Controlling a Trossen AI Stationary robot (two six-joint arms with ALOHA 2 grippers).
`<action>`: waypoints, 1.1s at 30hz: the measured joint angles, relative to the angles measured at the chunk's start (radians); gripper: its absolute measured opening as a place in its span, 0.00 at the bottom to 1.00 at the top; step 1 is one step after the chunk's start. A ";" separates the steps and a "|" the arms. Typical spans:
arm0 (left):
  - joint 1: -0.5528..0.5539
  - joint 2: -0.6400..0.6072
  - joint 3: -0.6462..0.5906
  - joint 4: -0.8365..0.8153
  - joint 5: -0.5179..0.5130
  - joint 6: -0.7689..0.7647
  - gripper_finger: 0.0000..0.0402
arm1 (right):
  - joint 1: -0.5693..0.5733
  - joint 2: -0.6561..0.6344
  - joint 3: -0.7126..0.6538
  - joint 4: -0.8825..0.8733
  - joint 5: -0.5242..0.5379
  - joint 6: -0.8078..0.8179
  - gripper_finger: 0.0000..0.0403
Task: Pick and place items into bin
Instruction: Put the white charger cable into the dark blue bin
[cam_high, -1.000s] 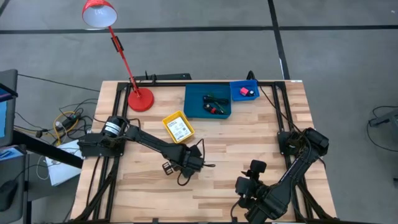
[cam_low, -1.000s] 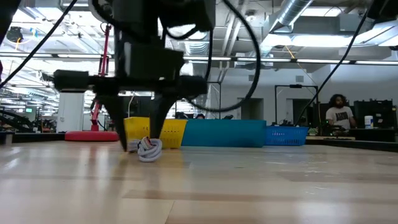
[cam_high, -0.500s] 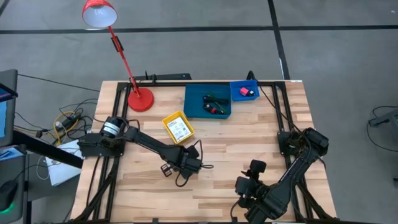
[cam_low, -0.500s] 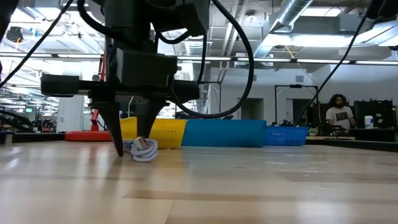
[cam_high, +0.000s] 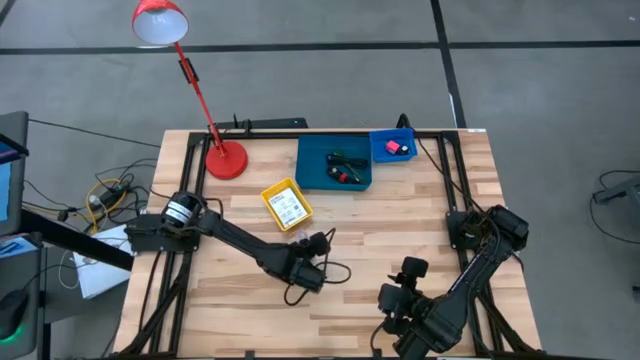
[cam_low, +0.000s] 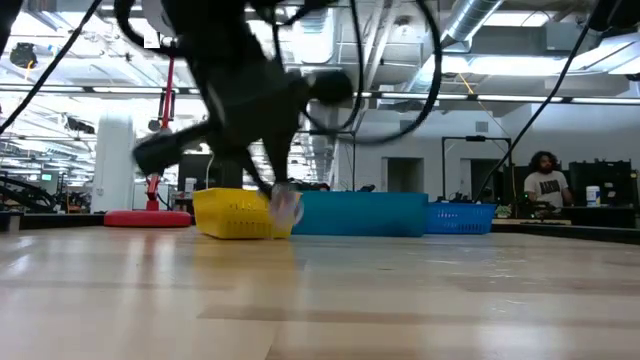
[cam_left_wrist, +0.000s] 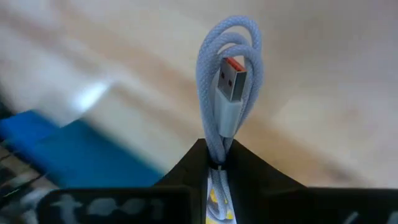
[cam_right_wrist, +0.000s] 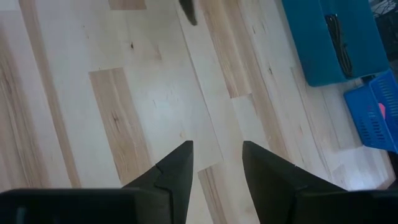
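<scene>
Spanning the middle of the table (cam_high: 400, 225), the left arm carried the load; the teal bin (cam_high: 333, 163) lay beyond it toward the far edge, with the yellow bin (cam_high: 287, 203) between and the small blue basket (cam_high: 392, 146) beside the teal one. Left gripper (cam_high: 318, 243) was clamped on a coiled grey USB cable (cam_left_wrist: 227, 93), lifted clear of the wood. The cable's loop stuck straight out past the fingertips, along the fingers' own line. Right gripper (cam_right_wrist: 216, 163) waited near the table's front edge, jaws parted and empty, well apart from any bin. Judgement: left arm is nearer; travel runs toward the far edge.
</scene>
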 joint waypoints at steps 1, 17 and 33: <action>-0.001 0.000 0.019 -0.018 -0.044 0.013 0.05 | 0.000 0.000 0.000 0.000 0.000 0.000 0.33; 0.238 -0.005 0.555 -0.432 -0.151 0.011 0.05 | 0.002 0.000 0.000 0.003 -0.003 0.001 0.33; 0.767 0.020 0.734 -0.198 0.581 -0.186 0.05 | 0.010 0.001 0.000 0.003 -0.005 0.001 0.33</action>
